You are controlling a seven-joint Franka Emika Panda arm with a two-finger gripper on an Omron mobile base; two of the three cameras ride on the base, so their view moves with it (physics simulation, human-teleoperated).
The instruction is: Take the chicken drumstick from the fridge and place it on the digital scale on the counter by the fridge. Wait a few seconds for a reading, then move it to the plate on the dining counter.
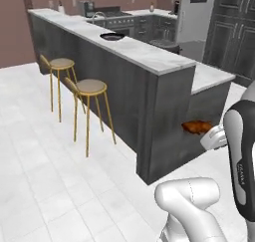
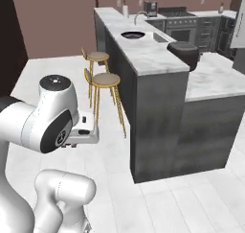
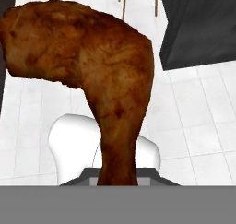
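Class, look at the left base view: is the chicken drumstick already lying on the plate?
No, the chicken drumstick hangs low beside the dining counter, far from the plate.

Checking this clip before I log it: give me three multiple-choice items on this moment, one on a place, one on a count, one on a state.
1. Where is the plate?
A. on the floor
B. on the dining counter
C. on a stool

2. How many stools stand at that counter?
A. two
B. four
C. none

3. What is the state of the chicken drumstick?
A. lying on the plate
B. lying on the floor
C. held in the shut jaws, off the counter

Answers:
1 B, the plate sits on the marble top.
2 A, two yellow-legged stools show.
3 C, the hand view shows its narrow end in the gripper.
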